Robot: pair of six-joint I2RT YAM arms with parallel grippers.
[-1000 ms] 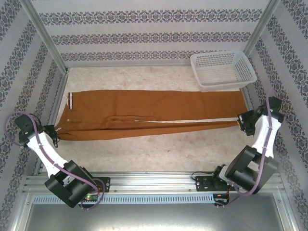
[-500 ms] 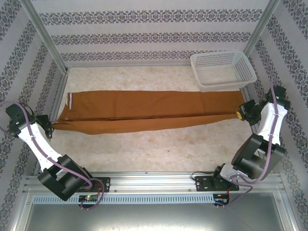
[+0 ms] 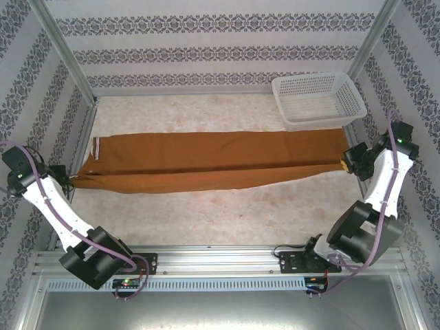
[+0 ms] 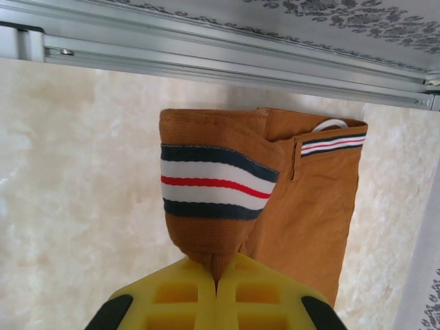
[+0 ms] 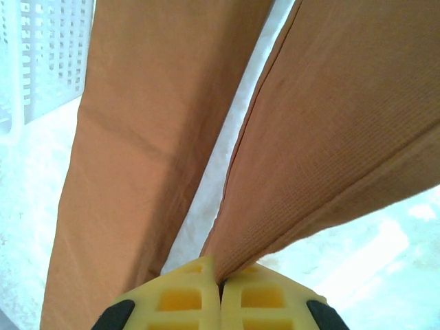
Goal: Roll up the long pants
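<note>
The long pants (image 3: 213,161), rust-brown, lie stretched across the table from left to right, legs side by side. My left gripper (image 3: 69,180) is shut on the near corner of the waistband; in the left wrist view the striped band (image 4: 216,190) folds up from the yellow fingertips (image 4: 175,295). At the far right my right gripper (image 3: 344,163) is shut on the cuff of the near leg (image 5: 330,130), which runs taut from the fingertips (image 5: 268,299). The other leg (image 5: 151,137) lies flat beside it.
A white mesh basket (image 3: 317,100) stands at the back right, just behind the leg ends. Aluminium frame posts and patterned walls close in the table on three sides. The metal rail (image 3: 206,265) with the arm bases runs along the near edge.
Both arms have moved up, lifting the near side of the pants. The near leg has moved up against the far leg, and the cloth is now stretched straighter.
</note>
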